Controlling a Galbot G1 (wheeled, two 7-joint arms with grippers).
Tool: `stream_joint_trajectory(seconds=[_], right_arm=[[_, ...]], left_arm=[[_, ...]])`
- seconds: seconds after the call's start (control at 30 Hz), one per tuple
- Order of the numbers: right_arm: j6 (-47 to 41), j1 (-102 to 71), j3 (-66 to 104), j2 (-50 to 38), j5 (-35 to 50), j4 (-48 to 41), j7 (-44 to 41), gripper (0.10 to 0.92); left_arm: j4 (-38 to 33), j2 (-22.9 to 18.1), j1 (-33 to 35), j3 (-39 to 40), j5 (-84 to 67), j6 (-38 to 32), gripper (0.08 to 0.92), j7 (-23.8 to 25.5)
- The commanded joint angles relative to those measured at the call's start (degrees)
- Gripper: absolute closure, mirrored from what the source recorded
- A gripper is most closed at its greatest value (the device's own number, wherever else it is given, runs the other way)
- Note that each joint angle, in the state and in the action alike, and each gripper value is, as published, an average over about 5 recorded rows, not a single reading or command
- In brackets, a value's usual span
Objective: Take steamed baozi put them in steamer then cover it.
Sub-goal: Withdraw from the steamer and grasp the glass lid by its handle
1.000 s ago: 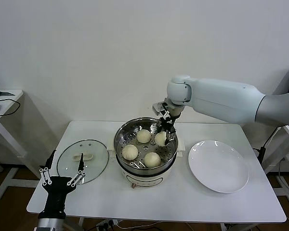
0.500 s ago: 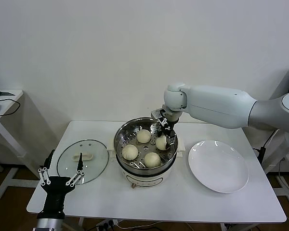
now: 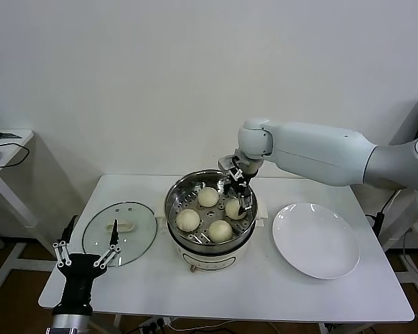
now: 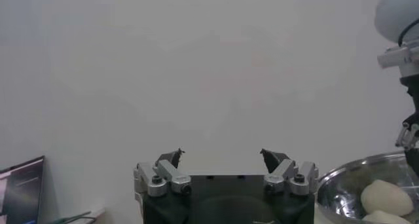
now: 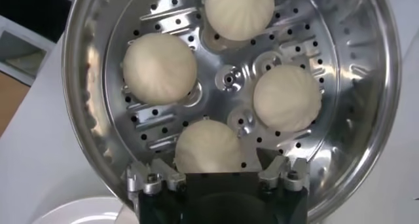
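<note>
Four steamed baozi (image 5: 226, 81) sitting on steamer (image 3: 210, 212) tray. Right gripper (image 3: 236, 193) spread wide just above nearest bun, holding nothing. Left gripper (image 3: 85, 256) spread, parked beside glass cover (image 3: 120, 232). Probably heavy, slick, breakable; best grabbed by centre handle (image 3: 122, 226).

Right hand (image 3: 238, 195) open; left hand (image 3: 84, 252) open

The right tool (image 3: 238, 195) hides part of the nearest bun (image 5: 208, 145) in its wrist view, and the steamer (image 5: 91, 133) runs off that picture's edge. From the left wrist, only a slice of the steamer's rim and two buns (image 4: 387, 196) show.
</note>
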Motion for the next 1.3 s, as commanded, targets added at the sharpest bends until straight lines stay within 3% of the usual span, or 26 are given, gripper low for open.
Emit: stream_joint_trajectory(seconds=[0.03, 0.2, 0.33, 0.43, 0.6, 0.73, 0.87, 1.3], right_arm=[[6.84, -2.19, 9.91, -6.85, 7.89, 6.5, 24.23, 0.203], [12.53, -9.94, 17.32, -10.52, 10.88, 10.72, 61.35, 0.203], [16.42, -19.57, 27.07, -11.76, 10.53, 11.04, 78.46, 0.203], [17.79, -28.38, 35.29, -12.73, 9.76, 11.29, 85.24, 0.203], [20.5, -43.26, 51.23, -14.03, 6.35, 11.71, 88.9, 0.203], [23.01, -55.37, 65.0, -13.97, 4.0, 12.11, 88.68, 0.203], [24.83, -67.77, 78.91, -13.34, 2.88, 13.55, 87.09, 0.203], [31.04, -98.53, 100.2, -6.53, 1.07, 19.28, 78.65, 0.203]], left_arm=[[1.7, 0.5, -2.67, -0.46, 3.59, 0.95, 0.177, -0.94], [3.8, 1.55, -6.5, -0.84, 7.73, 3.41, 0.177, -2.99], [5.45, 2.51, -8.99, -0.1, 13.54, 5.86, 0.177, -5.91], [6.77, 3.16, -10.63, 1.3, 19.28, 7.7, 0.177, -8.92], [9.41, 3.92, -12.54, 1.77, 22.92, 6.04, 0.177, -7.07], [12.35, 4.78, -13.75, 1.71, 25.71, 3.56, 0.177, -3.73], [16.61, 5.14, -15.23, 1.62, 30.63, 3.76, 0.177, -3.36], [39.7, 9.03, -22.75, 1.77, 53.89, -4.05, 0.177, -5.48]])
